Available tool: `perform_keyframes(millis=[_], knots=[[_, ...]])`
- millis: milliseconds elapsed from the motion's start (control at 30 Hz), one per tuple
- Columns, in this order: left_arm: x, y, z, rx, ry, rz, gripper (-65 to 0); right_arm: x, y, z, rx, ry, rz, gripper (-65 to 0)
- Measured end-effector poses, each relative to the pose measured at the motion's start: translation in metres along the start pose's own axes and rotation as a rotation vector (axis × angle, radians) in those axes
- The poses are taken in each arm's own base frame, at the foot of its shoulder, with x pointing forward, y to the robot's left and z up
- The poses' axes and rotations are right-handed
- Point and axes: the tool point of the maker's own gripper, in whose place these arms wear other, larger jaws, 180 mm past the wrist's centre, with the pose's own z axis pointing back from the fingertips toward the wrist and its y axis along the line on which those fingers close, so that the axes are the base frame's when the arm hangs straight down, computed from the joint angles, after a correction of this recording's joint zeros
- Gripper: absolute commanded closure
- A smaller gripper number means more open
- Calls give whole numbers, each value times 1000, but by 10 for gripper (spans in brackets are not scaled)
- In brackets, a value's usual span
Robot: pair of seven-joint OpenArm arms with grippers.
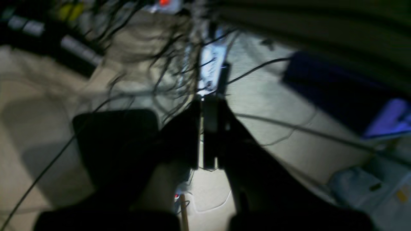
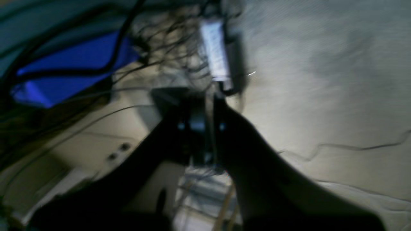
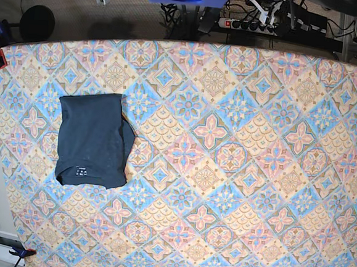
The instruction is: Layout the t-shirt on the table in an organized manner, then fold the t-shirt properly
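Both wrist views are blurred; the table point(image 3: 237, 175) runs off frame.

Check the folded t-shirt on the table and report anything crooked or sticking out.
The t-shirt lies folded near the table's left side in the base view. Its stack is slightly skewed, and a flap of cloth bulges out past its right edge, so the fold is not a clean rectangle.

The dark navy t-shirt point(image 3: 93, 140) lies folded into a compact rectangle on the table's point(image 3: 237, 175) left part.
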Motion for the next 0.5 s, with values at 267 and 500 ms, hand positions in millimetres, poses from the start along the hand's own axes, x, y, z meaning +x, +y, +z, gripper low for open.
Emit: perform_keyframes(millis=[267, 500], knots=[[14, -26, -17, -35, -5, -22, 0, 19, -6, -11, -93, -34, 2, -45], [26, -47, -26, -71, -25, -23, 0, 12, 32, -46, -150, 18, 18, -48]])
